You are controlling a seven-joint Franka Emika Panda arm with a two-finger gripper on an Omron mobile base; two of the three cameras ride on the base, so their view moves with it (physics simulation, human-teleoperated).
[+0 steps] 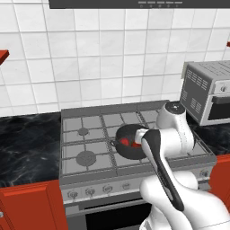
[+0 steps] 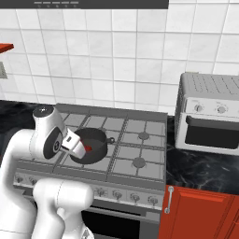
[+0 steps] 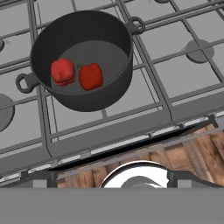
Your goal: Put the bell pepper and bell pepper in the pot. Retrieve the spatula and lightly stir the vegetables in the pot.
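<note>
Dark finger tips (image 3: 38,180) sit close to the lens, at either side just above the flat grey band along the bottom of the hand view. That puts the two-finger gripper (image 3: 111,179) spread wide, with nothing between its jaws.

Up at eleven o'clock from the gripper stands the round dark grey metal pot (image 3: 83,94), upright on the grey grates of the steel gas stove (image 3: 144,109). Its stubby loop handles stick out at two o'clock and eight o'clock. Both bright red rounded bell peppers are inside on the pot floor. The first bell pepper (image 3: 63,71) lies toward nine o'clock. The second bell pepper (image 3: 91,76) is just beside it at three o'clock, close enough that I cannot tell whether they touch. A bare burner shows on either side of the pot.

At one o'clock from the gripper, past the stove's front edge, brown wooden floor planks (image 3: 197,153) show below.

From the right base view, the white arm with dark joints (image 2: 46,135) reaches in from seven o'clock, and its hand hangs over the pot's near rim. At three o'clock from the stove, a boxy grey toaster oven (image 2: 210,116) stands on the black marbled counter (image 2: 196,170), well apart from the pot. Red cabinet fronts (image 2: 200,214) run below, and white wall tiles (image 2: 116,60) fill twelve o'clock.
</note>
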